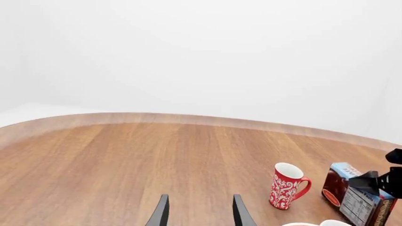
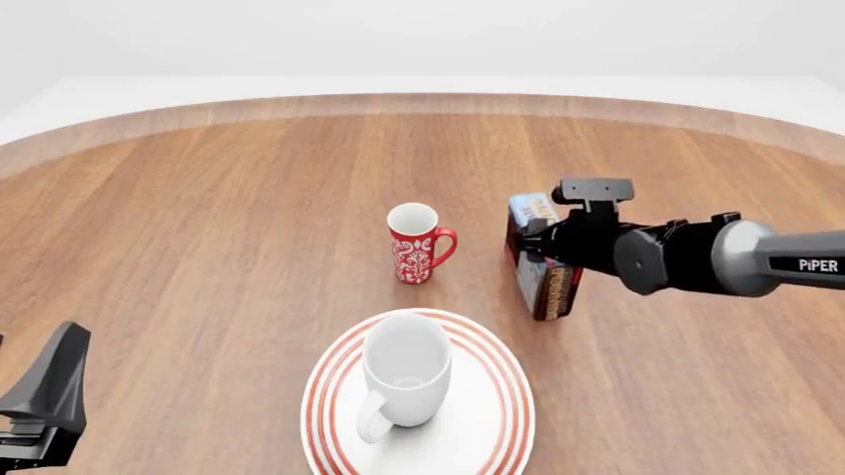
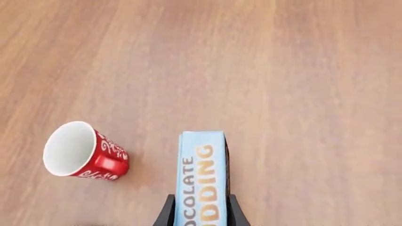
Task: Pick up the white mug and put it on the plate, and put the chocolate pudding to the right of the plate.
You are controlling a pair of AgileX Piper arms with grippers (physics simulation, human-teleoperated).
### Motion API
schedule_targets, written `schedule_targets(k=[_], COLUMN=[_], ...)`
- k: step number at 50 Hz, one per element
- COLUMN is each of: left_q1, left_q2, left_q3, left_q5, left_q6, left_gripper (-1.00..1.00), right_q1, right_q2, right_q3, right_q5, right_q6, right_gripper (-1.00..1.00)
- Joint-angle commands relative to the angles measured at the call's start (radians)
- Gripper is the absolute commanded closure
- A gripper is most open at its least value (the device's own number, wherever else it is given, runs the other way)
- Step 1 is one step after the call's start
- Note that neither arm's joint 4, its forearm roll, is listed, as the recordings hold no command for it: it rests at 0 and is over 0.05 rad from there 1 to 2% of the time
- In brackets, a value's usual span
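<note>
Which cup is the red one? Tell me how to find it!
Find the big plate with red rings near the front of the wooden table; a white mug sits on it. Look just beyond the plate: the red mug stands alone on the wood. It is slimmer, red with white swirly flowers.

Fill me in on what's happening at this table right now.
The white mug already stands on the plate. The right gripper is shut on the chocolate pudding, which is right of the red mug and beyond the plate. The left gripper is open and holds nothing.
</note>
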Motion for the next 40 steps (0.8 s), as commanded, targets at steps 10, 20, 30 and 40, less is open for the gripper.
schedule_targets(k=[10, 20, 30, 40], left_q1=[0.001, 0.002, -0.001, -0.003], left_q2=[0.000, 0.000, 0.000, 0.000], left_q3=[0.000, -0.001, -0.002, -0.002], left_q5=[0.000, 0.002, 0.002, 0.002], left_q6=[0.001, -0.003, 0.001, 0.002], left_gripper=[-1.00, -1.00, -1.00, -1.00], right_q1=[-0.002, -0.008, -0.018, -0.036], right_q2=[-0.129, -0.199, -0.269, -0.346], right_q3=[0.001, 0.034, 0.094, 0.156], right_q5=[0.060, 0.075, 0.077, 0.088], right_q6=[0.032, 0.039, 0.045, 0.043], right_gripper=[1.00, 1.00, 1.00, 1.00])
